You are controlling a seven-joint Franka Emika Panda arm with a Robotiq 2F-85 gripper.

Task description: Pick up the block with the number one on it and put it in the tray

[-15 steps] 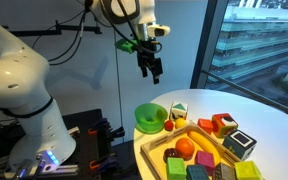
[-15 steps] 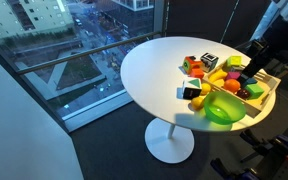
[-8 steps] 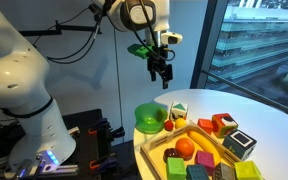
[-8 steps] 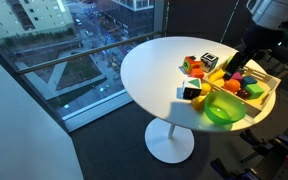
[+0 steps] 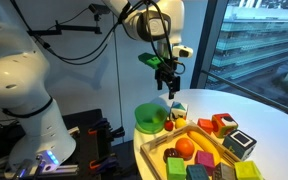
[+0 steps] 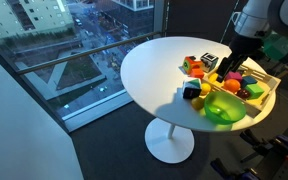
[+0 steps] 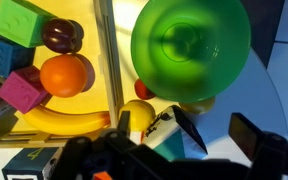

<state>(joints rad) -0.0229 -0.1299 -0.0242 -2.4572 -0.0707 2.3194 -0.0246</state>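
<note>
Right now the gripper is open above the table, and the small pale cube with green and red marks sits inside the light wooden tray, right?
No. The gripper is open above the white round table, but the small pale cube sits outside the light wooden tray, beside the round green bowl, as an exterior view shows.

We can't actually read the digit on the block with the number one (image 5: 178,110), it's way too tiny. In the wrist view the gripper (image 7: 156,130) is a dark blur hiding part of it, and the tray (image 7: 105,60) runs off the left edge.
</note>
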